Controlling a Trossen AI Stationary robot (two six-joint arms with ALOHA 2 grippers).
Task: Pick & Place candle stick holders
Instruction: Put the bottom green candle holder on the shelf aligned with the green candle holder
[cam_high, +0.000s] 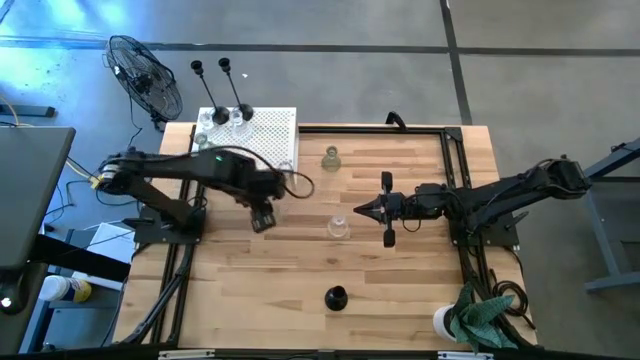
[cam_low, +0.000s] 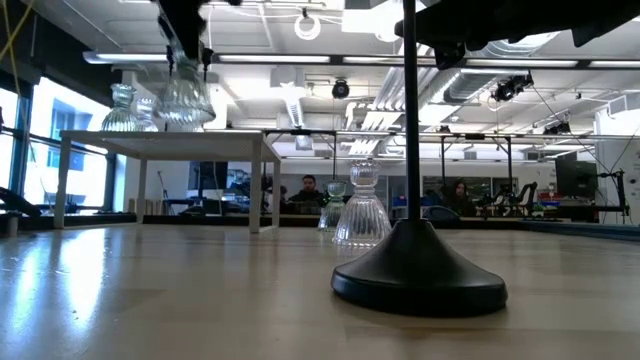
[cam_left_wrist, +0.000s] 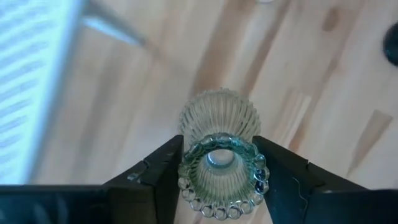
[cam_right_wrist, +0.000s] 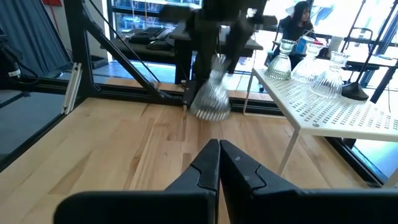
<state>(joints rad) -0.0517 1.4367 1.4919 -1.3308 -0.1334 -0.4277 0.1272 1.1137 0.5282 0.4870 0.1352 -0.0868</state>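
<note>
My left gripper (cam_high: 262, 217) hangs above the table's left half, shut on a ribbed clear glass candle stick holder (cam_left_wrist: 219, 127), which the low view shows lifted clear (cam_low: 186, 97). Two more glass holders (cam_high: 338, 227) (cam_high: 331, 158) stand on their flared bases mid-table. A black holder (cam_high: 335, 297) rests on its dome base near the front edge. My right gripper (cam_high: 362, 210) waits shut at mid-table, pointing level toward the left arm. My left gripper pinches the glass holder just below its beaded top rim (cam_left_wrist: 221, 180) between its two fingers (cam_left_wrist: 158, 174), one on each side. The fingers come from above, pointing steeply down. The holder hangs upright below them, flared base down, clear of the table.
A white perforated raised stand (cam_high: 270, 128) at the far left carries two black holders (cam_high: 218, 115) and some glass ones (cam_right_wrist: 329, 78). A fan (cam_high: 145, 75) stands beyond the table. A white cup (cam_high: 443, 320) and a green cloth (cam_high: 480, 315) sit at the near right corner.
</note>
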